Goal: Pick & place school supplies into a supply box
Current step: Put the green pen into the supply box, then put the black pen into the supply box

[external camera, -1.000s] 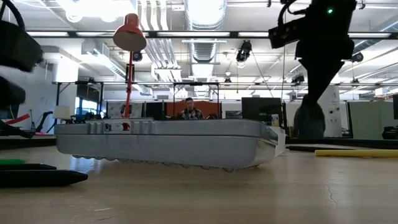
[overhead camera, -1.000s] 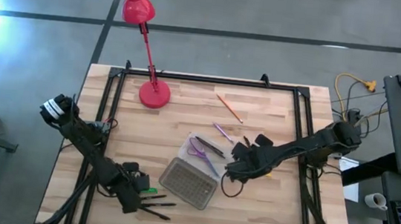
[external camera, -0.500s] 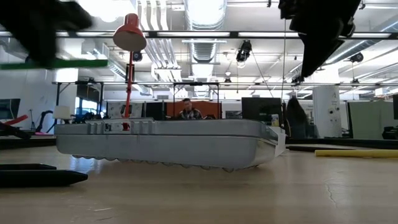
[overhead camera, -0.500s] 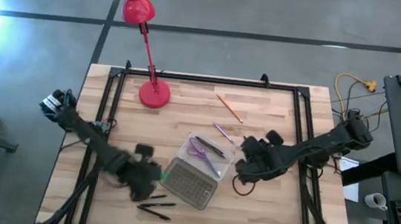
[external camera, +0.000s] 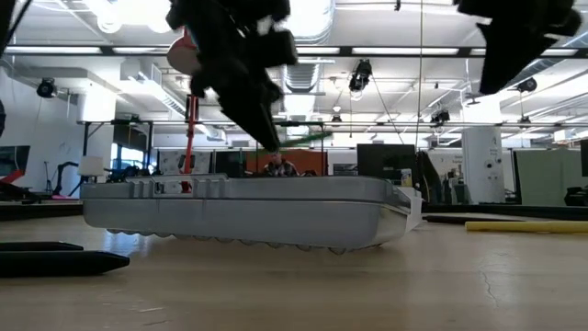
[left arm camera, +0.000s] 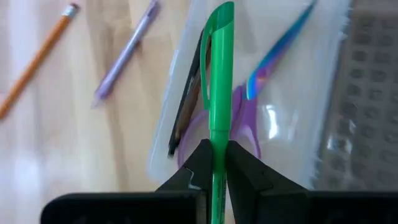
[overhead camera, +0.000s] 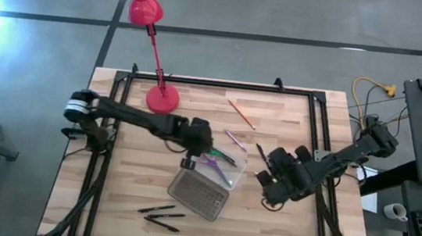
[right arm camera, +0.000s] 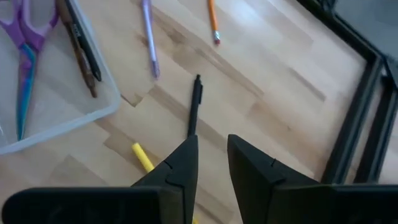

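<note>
My left gripper [overhead camera: 195, 146] hangs over the supply box's open translucent tray [overhead camera: 230, 175], shut on a green marker [left arm camera: 217, 74]. In the tray lie purple-handled scissors [left arm camera: 249, 124] and dark pens [left arm camera: 186, 112]. The grey gridded lid [overhead camera: 197, 194] lies flat beside the tray on its near side. My right gripper [overhead camera: 273, 181] hovers right of the tray, open and empty, above a black pen [right arm camera: 194, 106] and a yellow pencil [right arm camera: 142, 157]. An orange pencil [overhead camera: 240, 113] and a purple pencil [overhead camera: 234, 140] lie on the table beyond the tray. My left gripper pinches the green marker's barrel [left arm camera: 215, 158] between its two fingers, just behind the cap. The fingers slant down from the table's left side and lie along the marker. The capped end [external camera: 308, 138] sticks out past the fingertips, lifted clear above the tray.
Three black pens [overhead camera: 161, 215] lie near the table's front left. A red desk lamp [overhead camera: 158, 97] stands at the far left. A black frame rail [right arm camera: 354, 118] runs along the table's right side.
My left gripper has lifted the green marker from beside the black pens at the near left and swung it up and toward the right and far edge, over the box's tray, rolling as it went. My right gripper has drawn back from the tray toward the table's right edge.
</note>
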`<state>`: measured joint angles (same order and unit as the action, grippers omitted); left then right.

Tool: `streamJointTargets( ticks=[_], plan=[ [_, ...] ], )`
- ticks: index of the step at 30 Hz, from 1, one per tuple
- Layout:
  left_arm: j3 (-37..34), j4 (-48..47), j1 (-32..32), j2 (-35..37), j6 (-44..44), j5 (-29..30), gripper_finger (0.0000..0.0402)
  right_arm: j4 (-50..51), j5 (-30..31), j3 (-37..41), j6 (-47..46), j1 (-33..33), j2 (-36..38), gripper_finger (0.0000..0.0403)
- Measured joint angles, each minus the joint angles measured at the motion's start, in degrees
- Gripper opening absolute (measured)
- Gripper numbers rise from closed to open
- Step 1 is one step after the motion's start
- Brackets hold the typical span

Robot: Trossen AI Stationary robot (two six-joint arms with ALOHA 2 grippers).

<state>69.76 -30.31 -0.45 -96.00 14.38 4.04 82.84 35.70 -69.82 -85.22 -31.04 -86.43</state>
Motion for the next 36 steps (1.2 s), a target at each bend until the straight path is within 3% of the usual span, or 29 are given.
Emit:
streamJointTargets(
  ticks=[8,12,16,22,28,31,36],
  plan=[
    [8.53,-0.80,0.88,-12.97,4.99,-3.06,0.0016,0.89,-4.81,1.33,-8.08,-1.69,0.09,0.0088],
    [14.00,-6.43,0.77,-16.37,4.11,-3.27,0.0052,0.84,-7.81,2.86,-11.07,-1.60,0.09,0.0097],
    [16.41,-10.64,0.59,-15.47,2.43,-3.33,0.0100,0.52,-9.57,4.18,-12.17,-1.73,0.07,0.0111],
    [13.08,-15.90,0.07,-6.58,-5.67,-3.11,0.0144,-0.77,-10.77,6.41,-11.92,-1.54,0.09,0.0131],
    [-0.16,-18.22,-3.44,7.56,-22.61,-3.09,0.0146,-3.19,-18.18,11.01,-11.97,1.68,0.11,0.0139],
    [-7.98,-17.69,-8.36,15.56,-29.99,-3.24,0.0147,-6.42,-19.47,12.50,-6.44,3.64,0.17,0.0139],
    [-17.57,-12.07,-23.77,23.04,-39.16,-3.46,0.0147,-10.23,-18.72,12.61,-0.22,6.44,0.17,0.0136]
  ],
)
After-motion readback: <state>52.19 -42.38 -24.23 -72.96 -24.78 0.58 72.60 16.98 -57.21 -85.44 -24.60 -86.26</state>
